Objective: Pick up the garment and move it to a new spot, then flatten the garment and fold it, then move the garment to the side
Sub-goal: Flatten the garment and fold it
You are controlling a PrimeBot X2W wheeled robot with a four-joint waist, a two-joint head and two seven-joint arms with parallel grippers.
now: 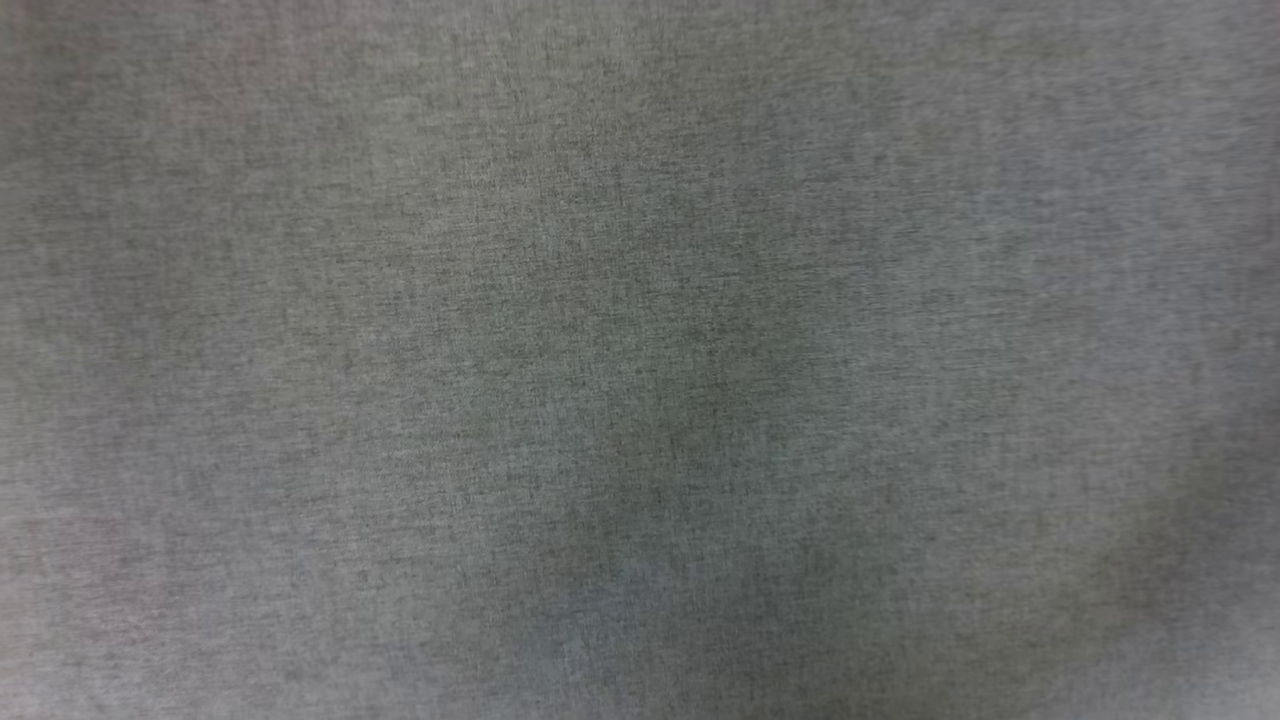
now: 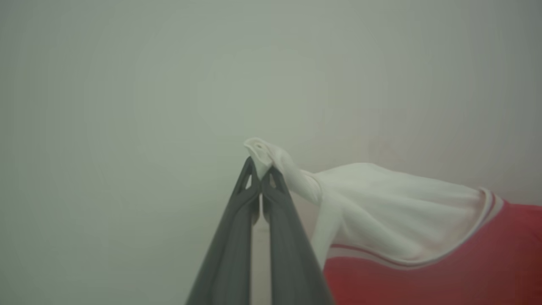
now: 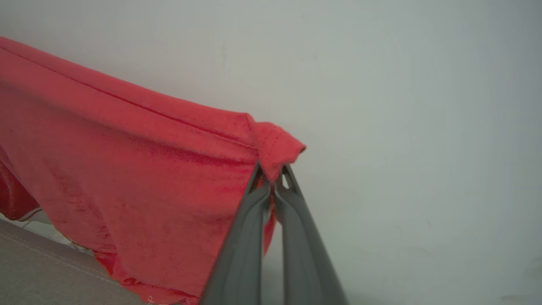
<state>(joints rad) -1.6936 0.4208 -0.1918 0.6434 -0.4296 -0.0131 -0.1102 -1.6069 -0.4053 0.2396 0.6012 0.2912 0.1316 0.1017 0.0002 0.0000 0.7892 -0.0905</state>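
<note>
The garment (image 3: 127,161) hangs stretched in the air before a pale wall (image 3: 402,106), its white sleeve tip (image 2: 262,152) pinched in the closed left gripper (image 2: 259,171) and a red corner (image 3: 277,148) clamped in the closed right gripper (image 3: 273,178), with a grey fabric surface (image 3: 42,271) below it.

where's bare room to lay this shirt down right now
The grey surface in the head view is bare edge to edge. Another bare strip lies below the hanging red hem of the garment in the right wrist view. Crowded: the span between the left tool and right tool, both shut on the garment.
</note>
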